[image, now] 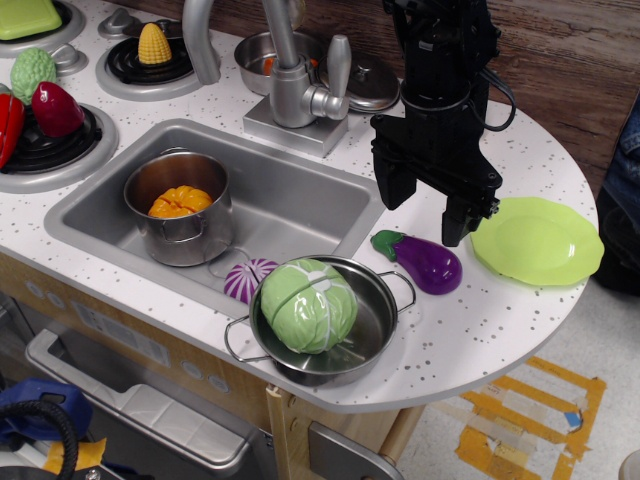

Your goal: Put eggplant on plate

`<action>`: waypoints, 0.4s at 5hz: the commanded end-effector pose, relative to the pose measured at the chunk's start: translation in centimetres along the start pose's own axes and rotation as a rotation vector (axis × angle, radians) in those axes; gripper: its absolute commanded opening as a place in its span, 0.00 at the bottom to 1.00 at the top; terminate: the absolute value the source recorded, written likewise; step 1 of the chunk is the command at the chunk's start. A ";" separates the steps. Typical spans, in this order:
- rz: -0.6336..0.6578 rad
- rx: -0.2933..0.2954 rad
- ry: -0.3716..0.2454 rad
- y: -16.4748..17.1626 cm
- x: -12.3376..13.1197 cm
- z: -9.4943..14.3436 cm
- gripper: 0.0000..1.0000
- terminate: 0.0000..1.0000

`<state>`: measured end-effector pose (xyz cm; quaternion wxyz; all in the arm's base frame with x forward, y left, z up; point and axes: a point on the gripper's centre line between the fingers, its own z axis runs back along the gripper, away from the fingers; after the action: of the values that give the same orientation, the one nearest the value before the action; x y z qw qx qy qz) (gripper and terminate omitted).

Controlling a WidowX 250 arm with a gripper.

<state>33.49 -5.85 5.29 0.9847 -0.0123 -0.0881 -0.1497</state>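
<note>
The purple eggplant [427, 262] with a green stem cap lies on the speckled white counter, just right of the sink. The lime-green plate [538, 241] sits empty at the counter's right end, to the right of the eggplant. My black gripper [424, 208] hangs open just above and behind the eggplant, its two fingers [391, 184] spread wide apart, one on each side. It holds nothing.
A steel pan [381, 299] with a green cabbage [308, 305] sits at the counter's front edge, left of the eggplant. A striped onion half [247, 279] lies beside it. The sink [290, 200] holds a pot [183, 225] with orange food. The faucet [290, 75] stands behind.
</note>
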 end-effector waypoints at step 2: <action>0.108 0.064 0.008 -0.1 0.9 0.6 1.00 0.00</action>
<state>33.60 -6.27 5.13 0.9964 0.0357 -0.0662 -0.0395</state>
